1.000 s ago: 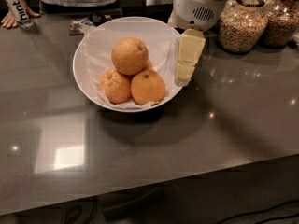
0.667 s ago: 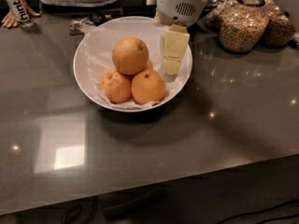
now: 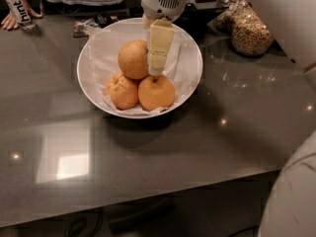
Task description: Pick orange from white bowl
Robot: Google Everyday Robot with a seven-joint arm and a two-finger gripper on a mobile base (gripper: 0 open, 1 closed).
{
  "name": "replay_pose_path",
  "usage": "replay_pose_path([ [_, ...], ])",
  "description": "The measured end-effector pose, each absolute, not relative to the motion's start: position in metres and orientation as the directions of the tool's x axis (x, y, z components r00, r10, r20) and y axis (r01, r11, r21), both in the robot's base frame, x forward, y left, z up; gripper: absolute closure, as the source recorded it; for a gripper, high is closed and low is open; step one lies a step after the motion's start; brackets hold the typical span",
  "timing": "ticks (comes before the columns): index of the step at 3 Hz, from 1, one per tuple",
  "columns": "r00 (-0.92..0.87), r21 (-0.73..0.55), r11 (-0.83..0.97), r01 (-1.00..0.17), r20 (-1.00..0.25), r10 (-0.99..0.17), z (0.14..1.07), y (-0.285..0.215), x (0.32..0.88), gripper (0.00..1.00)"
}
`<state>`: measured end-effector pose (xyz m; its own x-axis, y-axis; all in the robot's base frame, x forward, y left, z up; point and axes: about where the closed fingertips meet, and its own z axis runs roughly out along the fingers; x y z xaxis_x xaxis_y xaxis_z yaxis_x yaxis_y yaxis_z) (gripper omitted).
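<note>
Starting nearest, the dark counter (image 3: pixel 148 172) is unchanged, and the white bowl (image 3: pixel 190 63) on it sits as it did a second ago. Two small fruits (image 3: pixel 156 93) lie at the front of the bowl. The orange (image 3: pixel 134 59) rests on top behind them, not yet lifted. The gripper (image 3: pixel 156 68) has moved from the bowl's right rim to its middle. It now hangs just beside the orange's right flank, over the right small fruit. Whether its jaws are spread or closed, I cannot tell. The approach looks nearly done; the grasp probably comes next. Farther back stand cereal jars (image 3: pixel 249 33) and a bottle (image 3: pixel 17 6).
</note>
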<state>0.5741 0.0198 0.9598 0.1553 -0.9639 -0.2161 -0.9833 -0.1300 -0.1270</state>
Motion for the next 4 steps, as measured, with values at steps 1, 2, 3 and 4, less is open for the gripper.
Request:
replay_pose_path([
  [1,0.171,-0.122,-0.147,-0.982,-0.219,-0.961,0.956,0.036,0.585,0.16],
  [2,0.18,-0.103,-0.159,-0.982,-0.23,-0.956,0.948,0.047,0.592,0.15],
  [3,0.17,-0.055,-0.161,-0.985,-0.255,-0.952,0.933,0.051,0.593,0.14],
  [4,0.147,-0.011,-0.149,-0.989,-0.274,-0.95,0.922,0.049,0.591,0.14],
])
